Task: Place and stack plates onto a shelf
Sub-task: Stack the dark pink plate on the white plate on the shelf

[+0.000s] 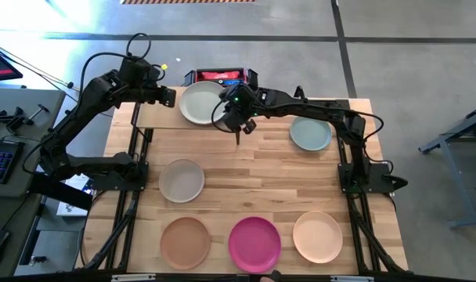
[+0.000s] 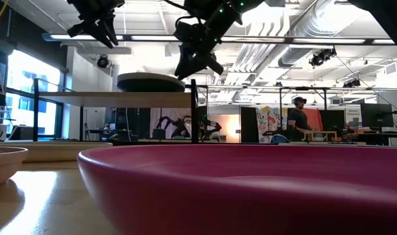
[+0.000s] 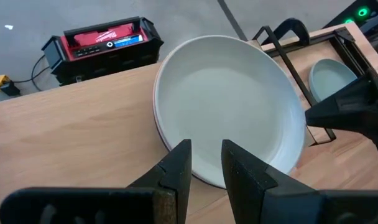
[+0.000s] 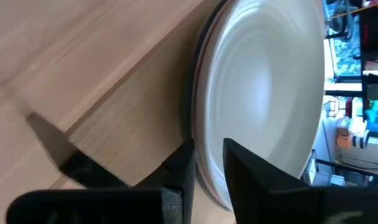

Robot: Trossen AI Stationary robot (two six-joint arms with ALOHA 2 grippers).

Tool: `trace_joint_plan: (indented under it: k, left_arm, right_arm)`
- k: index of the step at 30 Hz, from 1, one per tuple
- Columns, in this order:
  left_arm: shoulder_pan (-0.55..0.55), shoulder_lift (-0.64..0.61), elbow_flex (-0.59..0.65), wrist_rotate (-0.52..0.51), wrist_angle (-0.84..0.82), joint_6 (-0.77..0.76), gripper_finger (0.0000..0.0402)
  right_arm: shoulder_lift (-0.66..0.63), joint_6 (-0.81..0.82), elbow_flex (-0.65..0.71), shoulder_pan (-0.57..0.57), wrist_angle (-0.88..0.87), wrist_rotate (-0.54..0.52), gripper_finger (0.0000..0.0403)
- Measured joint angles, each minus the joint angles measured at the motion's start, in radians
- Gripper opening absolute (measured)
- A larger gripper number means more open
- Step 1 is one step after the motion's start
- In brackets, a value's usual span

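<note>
The shelf [image 1: 156, 116] stands at the table's far left. On it lies an off-white plate [image 1: 203, 102], stacked on another whose rim shows beneath [image 3: 159, 127]. My right gripper [image 1: 238, 125] is at the stack's right rim [image 4: 207, 168], fingers apart. My left gripper [image 1: 172, 95] hangs open above the shelf, left of the stack, with nothing between its fingers [image 3: 206, 165]. Flat on the tabletop lie a pale green plate [image 1: 310, 133], a greyish-white one [image 1: 182, 180], a tan one [image 1: 185, 241], a magenta one [image 1: 254, 243] and a peach one [image 1: 317, 235]. My right gripper's fingers [image 4: 179, 168] stand on either side of the top plate's rim [image 4: 209, 149], at its right edge, slanting down from the table's right. I cannot tell whether they touch it. The plate lies flat on the stack.
A red and black box [image 1: 220, 76] sits on the floor beyond the table's far edge. The shelf's black frame post [image 2: 194, 111] rises beside the stack. The magenta plate [image 2: 251, 189] fills the low view's foreground. A person [image 2: 300, 121] stands far off in the room.
</note>
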State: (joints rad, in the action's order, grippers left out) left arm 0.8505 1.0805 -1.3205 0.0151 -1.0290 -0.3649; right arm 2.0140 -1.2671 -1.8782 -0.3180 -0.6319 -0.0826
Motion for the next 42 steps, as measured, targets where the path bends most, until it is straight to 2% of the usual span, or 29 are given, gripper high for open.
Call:
trace_joint_plan:
  k: [7, 10, 15, 19, 22, 31, 36, 42]
  left_arm:
    - [0.0, 0.002, 0.0, -0.001, -0.063, 0.001, 0.0078]
    - [0.0, 0.015, 0.001, -0.025, -0.135, 0.005, 0.0078]
    - [0.0, 0.037, 0.001, -0.07, -0.185, 0.018, 0.0078]
    - [-0.008, 0.036, 0.002, 0.007, -0.204, 0.019, 0.0078]
    - [-0.031, 0.037, 0.002, 0.067, -0.236, 0.027, 0.0078]
    - [-0.19, 0.034, 0.066, 0.072, -0.256, 0.017, 0.0078]
    - [-0.308, 0.034, 0.136, 0.072, -0.25, -0.04, 0.0078]
    - [-0.435, 0.034, 0.186, 0.064, -0.25, -0.096, 0.0078]
  right_arm:
    - [-0.02, 0.021, 0.0, 0.009, -0.045, -0.007, 0.0071]
    - [-0.04, 0.065, 0.0, 0.017, -0.063, -0.05, 0.0071]
    - [-0.097, 0.215, -0.002, 0.019, -0.148, -0.094, 0.0071]
    - [-0.148, 0.39, -0.002, 0.008, -0.279, -0.089, 0.0071]
    - [-0.188, 0.54, -0.002, -0.003, -0.406, -0.032, 0.0071]
    - [-0.23, 0.941, -0.001, 0.006, -0.667, 0.277, 0.0071]
    - [-0.228, 1.094, 0.041, 0.067, -0.721, 0.303, 0.0071]
    - [-0.228, 1.214, 0.155, 0.184, -0.637, 0.305, 0.0071]
